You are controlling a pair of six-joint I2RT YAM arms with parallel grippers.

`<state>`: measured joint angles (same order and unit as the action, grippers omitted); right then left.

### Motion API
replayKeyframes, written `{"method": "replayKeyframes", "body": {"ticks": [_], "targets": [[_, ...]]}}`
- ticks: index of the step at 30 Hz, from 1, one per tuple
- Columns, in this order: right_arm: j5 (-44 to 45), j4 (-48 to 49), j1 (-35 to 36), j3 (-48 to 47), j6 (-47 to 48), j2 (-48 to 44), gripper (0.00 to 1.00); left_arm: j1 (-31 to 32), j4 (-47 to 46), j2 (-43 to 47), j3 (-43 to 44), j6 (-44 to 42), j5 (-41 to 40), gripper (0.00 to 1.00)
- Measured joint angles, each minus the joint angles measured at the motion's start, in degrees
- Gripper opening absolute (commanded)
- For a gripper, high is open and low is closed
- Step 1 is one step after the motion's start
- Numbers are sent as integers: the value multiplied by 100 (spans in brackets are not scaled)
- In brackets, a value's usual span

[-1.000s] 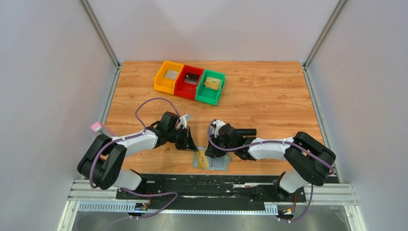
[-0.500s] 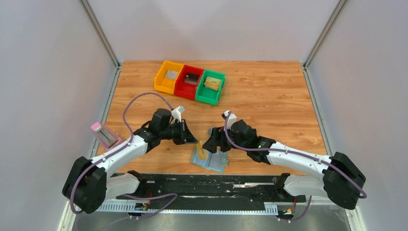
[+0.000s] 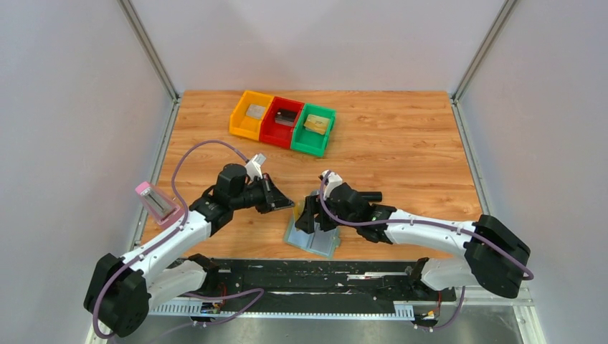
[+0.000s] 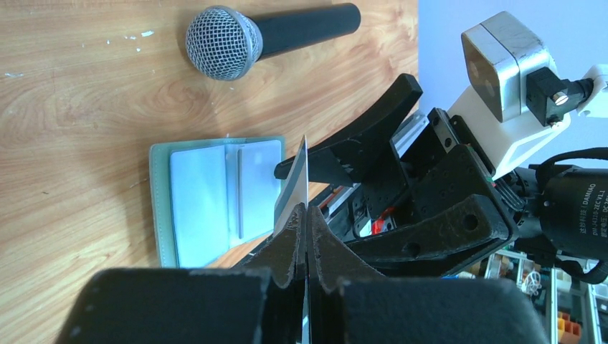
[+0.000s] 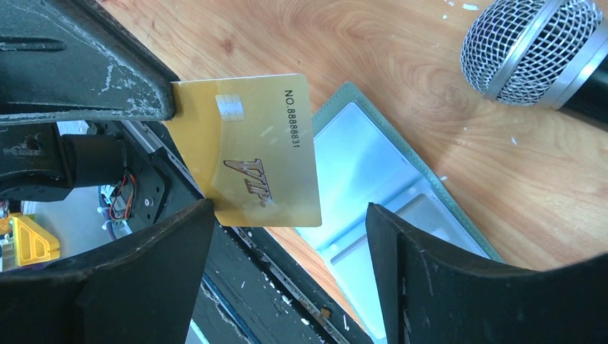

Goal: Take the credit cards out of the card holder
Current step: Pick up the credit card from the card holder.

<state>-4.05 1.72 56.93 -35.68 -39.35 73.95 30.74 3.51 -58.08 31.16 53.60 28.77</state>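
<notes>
- I am pinching the gold credit card [image 5: 251,158] by one edge between my left fingers [image 4: 294,236], which are pressed closed on it. The card is standing on edge in the air and, as far as I can judge, is clear of the pockets.
- I am holding my right fingers [image 5: 459,287] wide apart, gripping nothing. From that wrist the card is hanging between them, touching neither.
- The card holder [image 3: 313,240] is lying open and flat on the worktop [image 3: 401,143], close to its near edge and between my two arms, with both panels facing up.
- The relation I am watching: the holder is sitting right beneath my right fingers, and just down and to the near-right of my left fingertips, so my right arm is the nearer one. Its long axis is running roughly left to right, a little skewed.
- The pockets are looking pale and glossy; I cannot tell whether another card is lying inside.
- The microphone [image 3: 366,196] is lying near the holder on its far side, apart from it; the coloured bins [image 3: 282,122] are sitting well apart at the far end.
- I am judging that the next grip falls to my right fingers, closing at a tilt on the card held up in the air.
</notes>
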Motion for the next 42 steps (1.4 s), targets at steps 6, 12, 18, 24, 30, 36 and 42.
{"method": "replayKeyframes", "body": {"ticks": [6,12,18,24,30,36,42], "targets": [[101,-9,28,-81,90,55,75,-2,-39,59,-11,146,-66,0],[48,24,33,-81,205,55,80,-2,-37,50,-15,175,-96,0],[7,26,33,-81,262,55,80,-2,-37,-4,-15,160,-155,0],[-96,28,39,-81,284,0,81,0,9,-4,-15,74,-278,0],[-74,57,39,-81,350,-107,77,-2,20,-4,-15,48,-313,0],[-39,61,39,-138,581,-15,64,0,-227,-4,-81,199,-166,0],[9,61,39,-157,1132,0,36,-2,-197,11,-90,238,-61,0]]}}
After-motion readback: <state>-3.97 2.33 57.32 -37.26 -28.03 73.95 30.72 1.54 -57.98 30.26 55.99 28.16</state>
